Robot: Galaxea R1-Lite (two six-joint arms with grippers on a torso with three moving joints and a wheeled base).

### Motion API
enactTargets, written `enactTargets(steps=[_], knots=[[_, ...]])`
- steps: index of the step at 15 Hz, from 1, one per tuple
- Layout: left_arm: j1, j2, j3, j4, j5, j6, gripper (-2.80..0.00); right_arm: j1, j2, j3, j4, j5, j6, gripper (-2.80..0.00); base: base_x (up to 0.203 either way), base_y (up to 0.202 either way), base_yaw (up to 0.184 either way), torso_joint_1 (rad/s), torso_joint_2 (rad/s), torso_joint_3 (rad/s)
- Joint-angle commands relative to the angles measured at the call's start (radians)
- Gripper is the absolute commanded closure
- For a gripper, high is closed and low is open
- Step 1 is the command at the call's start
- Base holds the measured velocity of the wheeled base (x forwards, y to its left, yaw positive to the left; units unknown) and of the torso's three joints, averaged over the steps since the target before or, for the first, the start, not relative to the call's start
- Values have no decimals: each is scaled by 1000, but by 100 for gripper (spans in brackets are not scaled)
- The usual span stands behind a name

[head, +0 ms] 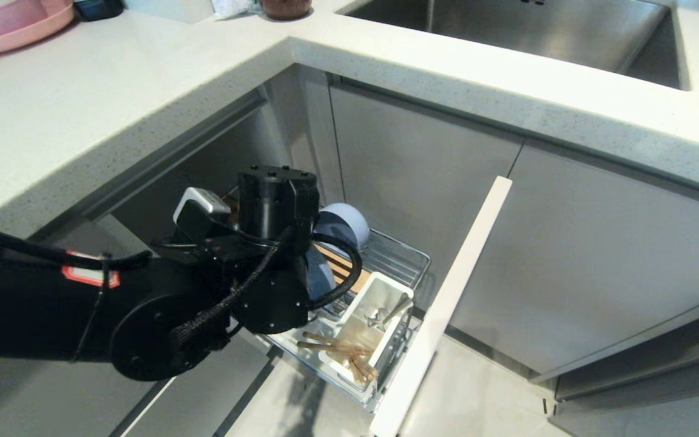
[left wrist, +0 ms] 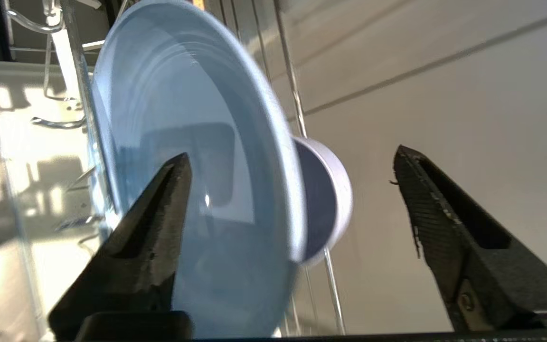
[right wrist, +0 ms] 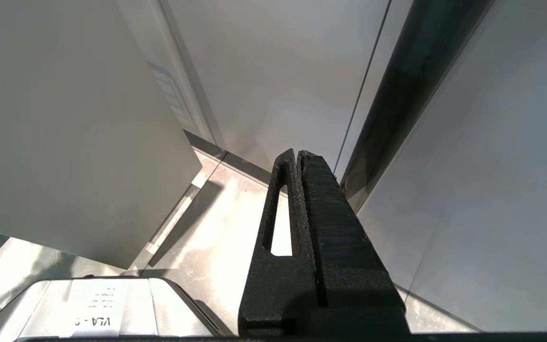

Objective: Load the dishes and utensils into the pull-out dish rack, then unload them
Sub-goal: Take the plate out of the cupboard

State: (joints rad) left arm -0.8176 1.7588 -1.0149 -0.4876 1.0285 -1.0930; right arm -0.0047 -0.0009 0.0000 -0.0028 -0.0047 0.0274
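The big white table (head: 82, 115) ran above the pull-out dish rack (head: 398, 261), which stood pulled out from under it. In the rack, the blue plate (left wrist: 197, 142) stood on its edge, and the small blue bowl (left wrist: 325, 199) sat just behind it. The chopsticks (head: 337, 349) and the spoon (head: 380, 314) lay in the rack's white caddy (head: 380, 303). The left tool (left wrist: 292, 161) hung over the rack, released, its fingers wide on both sides of the plate's rim. The right tool (right wrist: 298, 156) was clenched on nothing, away from the rack, well above the floor.
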Motion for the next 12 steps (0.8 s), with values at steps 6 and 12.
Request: enactTargets(steps=[6,12], knots=[[-100,-205,-52,235,12,4,0,0,-4,2,0,0,0,0,0,0,0,0,0,0],[-125,-324,-82,274,21,153,0,0,-3,2,0,0,0,0,0,0,0,0,0,0]])
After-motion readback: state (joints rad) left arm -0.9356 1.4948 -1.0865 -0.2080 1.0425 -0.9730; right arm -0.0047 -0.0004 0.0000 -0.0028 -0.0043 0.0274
